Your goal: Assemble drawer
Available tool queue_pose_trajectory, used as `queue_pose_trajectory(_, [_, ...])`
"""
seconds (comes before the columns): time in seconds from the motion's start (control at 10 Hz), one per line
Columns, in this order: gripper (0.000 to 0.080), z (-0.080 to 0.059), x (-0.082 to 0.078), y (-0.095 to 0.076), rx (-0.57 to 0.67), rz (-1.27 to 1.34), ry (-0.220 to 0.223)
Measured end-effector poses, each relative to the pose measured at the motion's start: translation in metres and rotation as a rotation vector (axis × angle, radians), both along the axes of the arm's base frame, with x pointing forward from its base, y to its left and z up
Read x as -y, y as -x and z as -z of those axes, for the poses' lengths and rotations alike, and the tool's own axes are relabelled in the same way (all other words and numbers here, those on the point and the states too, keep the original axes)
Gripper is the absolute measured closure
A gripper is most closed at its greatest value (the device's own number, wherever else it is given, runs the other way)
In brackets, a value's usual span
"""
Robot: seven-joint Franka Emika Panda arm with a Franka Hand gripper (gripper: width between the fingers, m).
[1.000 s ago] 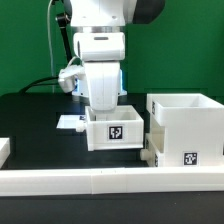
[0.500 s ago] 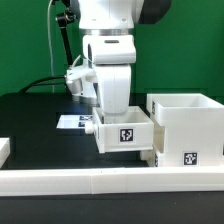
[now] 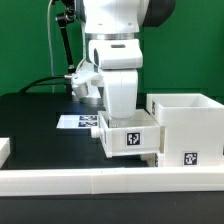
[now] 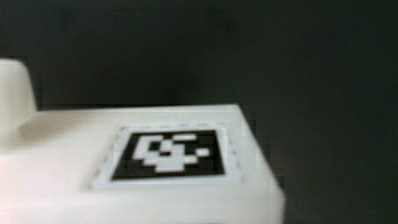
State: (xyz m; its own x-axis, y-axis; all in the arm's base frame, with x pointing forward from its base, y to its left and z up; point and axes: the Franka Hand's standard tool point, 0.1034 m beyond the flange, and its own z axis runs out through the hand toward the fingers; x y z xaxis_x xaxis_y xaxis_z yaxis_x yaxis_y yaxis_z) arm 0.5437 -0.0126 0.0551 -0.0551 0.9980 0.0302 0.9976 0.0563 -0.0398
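Note:
My gripper [image 3: 121, 116] reaches down into a small open-top white tray [image 3: 132, 139] with a black-and-white tag on its front. It is shut on the tray's wall and holds it just off the black table. The fingertips are hidden inside the tray. The large white housing [image 3: 186, 128], open on top and tagged low on its front, stands to the exterior view's right, with the tray's corner right beside it. In the wrist view, a blurred white surface with a tag [image 4: 173, 155] fills the lower left of the frame; no fingers show there.
The long low white rail [image 3: 100, 181] runs across the front of the table. The marker board [image 3: 78, 121] lies flat behind the tray. A white part [image 3: 4, 149] shows cut off at the exterior view's left edge. Dark cables hang behind the arm.
The arm has carried the small tray toward the exterior view's right and a little forward, closer to the housing. More of the marker board is uncovered behind it.

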Motion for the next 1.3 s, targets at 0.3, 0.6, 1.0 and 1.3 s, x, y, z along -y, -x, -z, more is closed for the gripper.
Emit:
queue_pose_trajectory(0.3, [0.0757, -0.001, -0.004, -0.003, 0.003, 0.013, -0.001])
queue_pose_trajectory(0.6, [0.0757, 0.000, -0.010, -0.004, 0.004, 0.035, -0.004])
queue_pose_trajectory(1.0, [0.0757, 0.000, -0.017, -0.003, 0.008, 0.053, -0.003])
queue_pose_trajectory(1.3, [0.0757, 0.000, -0.023, -0.004, 0.034, 0.024, 0.004])
